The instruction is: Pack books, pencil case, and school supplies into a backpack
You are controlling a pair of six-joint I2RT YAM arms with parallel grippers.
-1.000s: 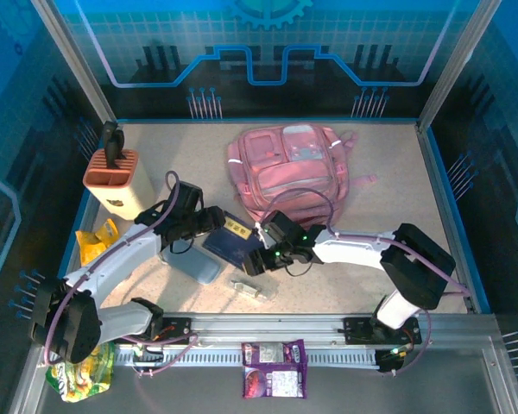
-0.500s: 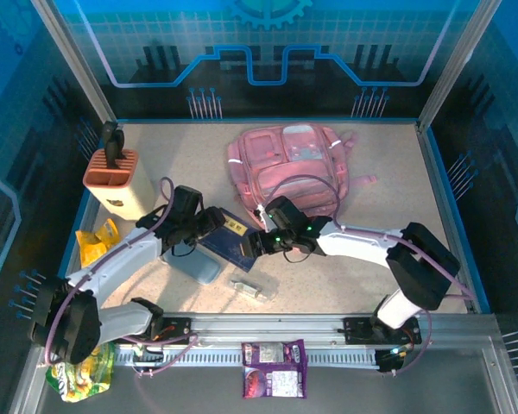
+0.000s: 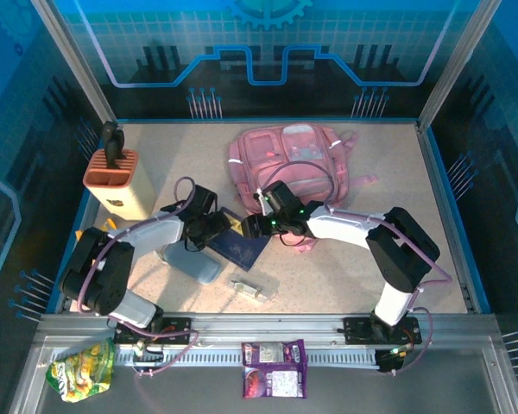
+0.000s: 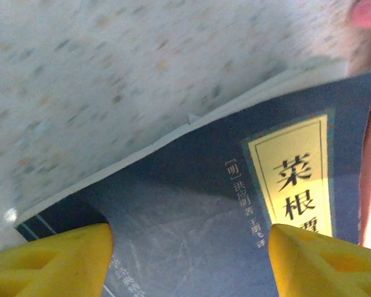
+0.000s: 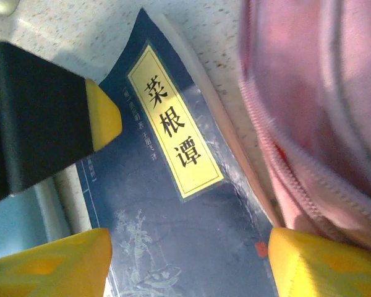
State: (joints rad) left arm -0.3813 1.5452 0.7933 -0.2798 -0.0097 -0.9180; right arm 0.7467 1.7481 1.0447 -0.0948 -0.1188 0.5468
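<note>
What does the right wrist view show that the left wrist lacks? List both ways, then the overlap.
Right wrist, not left: the zip of the pink fabric backpack, the soft grey-blue pencil case, a black, yellow-tipped jaw of the left arm. Left wrist, not right: the pale pages jutting past the top edge of the thin dark navy book. Both: that book's yellow title label, the speckled table.

Navy book (image 5: 173, 229) with yellow title label, pink backpack (image 5: 321, 105) at its edge, right pincer (image 5: 188, 266) spread wide over it
</note>
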